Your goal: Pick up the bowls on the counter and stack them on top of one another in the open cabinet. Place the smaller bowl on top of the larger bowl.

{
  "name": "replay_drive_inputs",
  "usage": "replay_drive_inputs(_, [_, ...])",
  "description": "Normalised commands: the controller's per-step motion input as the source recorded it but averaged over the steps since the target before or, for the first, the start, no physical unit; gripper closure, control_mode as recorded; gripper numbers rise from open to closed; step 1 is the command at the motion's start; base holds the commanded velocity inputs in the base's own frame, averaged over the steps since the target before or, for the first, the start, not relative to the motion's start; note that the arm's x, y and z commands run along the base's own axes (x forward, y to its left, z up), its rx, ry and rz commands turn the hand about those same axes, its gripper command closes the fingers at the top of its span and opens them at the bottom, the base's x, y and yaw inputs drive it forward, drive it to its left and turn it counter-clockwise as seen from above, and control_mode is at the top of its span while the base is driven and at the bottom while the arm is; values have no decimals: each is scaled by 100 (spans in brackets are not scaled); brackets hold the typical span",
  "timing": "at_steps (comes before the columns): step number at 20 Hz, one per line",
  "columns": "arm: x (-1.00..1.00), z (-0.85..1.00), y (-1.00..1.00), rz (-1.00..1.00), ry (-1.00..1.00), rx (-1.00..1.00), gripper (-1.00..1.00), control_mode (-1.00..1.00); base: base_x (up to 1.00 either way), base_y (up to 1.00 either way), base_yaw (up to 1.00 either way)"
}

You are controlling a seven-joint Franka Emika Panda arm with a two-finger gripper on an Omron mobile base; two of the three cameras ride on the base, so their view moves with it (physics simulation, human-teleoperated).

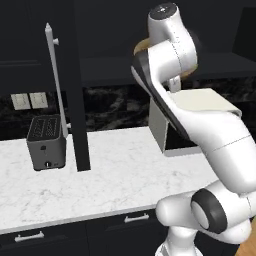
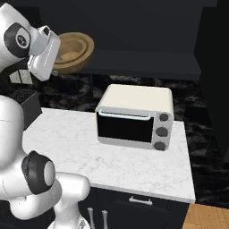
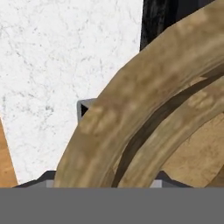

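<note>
The narrower light wooden bowl (image 2: 70,50) sat nested in the wide thick-rimmed wooden bowl (image 2: 86,48) in the air at my gripper, in front of the black upper cabinet, stacked as intended. Whether my gripper clenched, I could not tell.

Larger bowl (image 2: 85,49) half behind arm

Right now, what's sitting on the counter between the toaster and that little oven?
Nothing but bare marble counter lies between the toaster and the toaster oven in the left base view; the open cabinet door hangs over that stretch.
</note>
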Motion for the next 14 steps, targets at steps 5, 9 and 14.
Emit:
replay_drive_inputs(5, [100, -34, -4, -1, 12, -13, 100, -100, 0, 0, 0])
replay_drive_inputs(9, [100, -1, -18, -1, 0, -6, 100, -100, 0, 0, 0])
replay_drive_inputs(14, [100, -1, -21, 0, 1, -4, 100, -100, 0, 0, 0])
